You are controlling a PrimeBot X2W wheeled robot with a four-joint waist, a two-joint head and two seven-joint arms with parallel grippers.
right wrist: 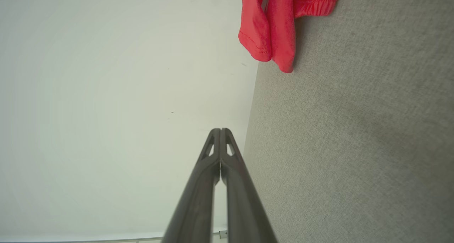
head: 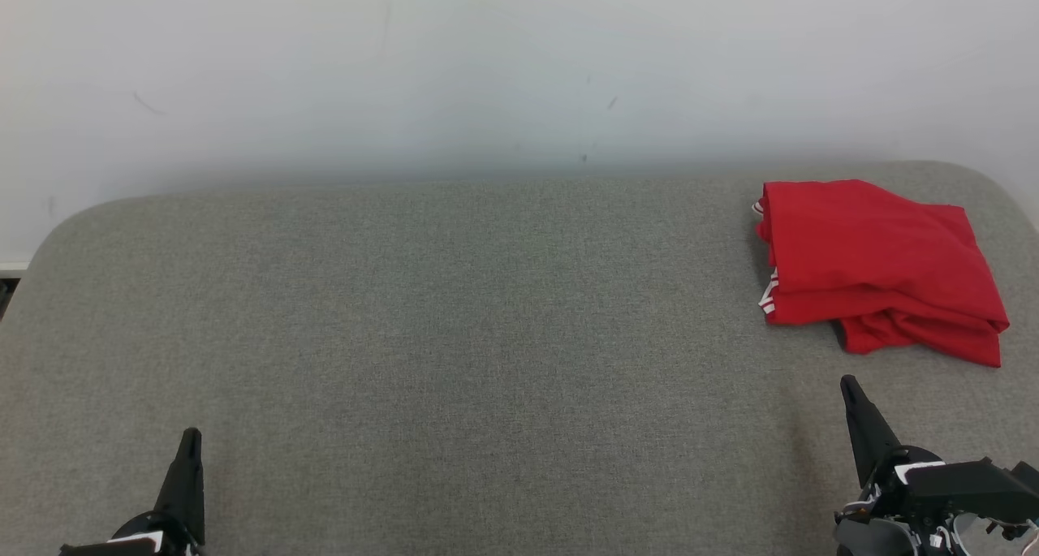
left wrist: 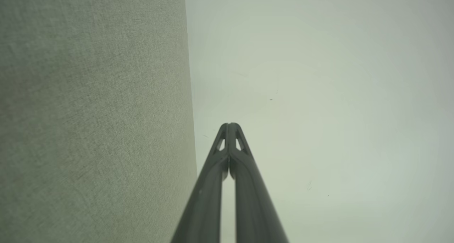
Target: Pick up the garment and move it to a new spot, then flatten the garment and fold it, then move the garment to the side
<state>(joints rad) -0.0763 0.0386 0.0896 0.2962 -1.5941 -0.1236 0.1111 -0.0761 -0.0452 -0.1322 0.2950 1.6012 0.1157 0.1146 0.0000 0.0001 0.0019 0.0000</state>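
1. The left gripper [head: 192, 438] is held low over the grey fabric surface [head: 454, 337]. Its two fingers are pressed together at the tips, and nothing is caught between them.
2. The right gripper [head: 849, 384] is likewise clenched on nothing; in the right wrist view its fingertips [right wrist: 215, 134] are seen touching.
3. The red garment [head: 881, 268] is laid in a loosely folded bundle on the surface, ahead of the right gripper and slightly to its outer side, apart from the tips.
4. The garment is placed well apart from the left gripper, far across to that gripper's right.
5. White trim is shown at the garment's edge on the side turned towards the left gripper.
6. A pale wall [head: 487, 69] is seen beyond both grippers, past the far edge of the surface.
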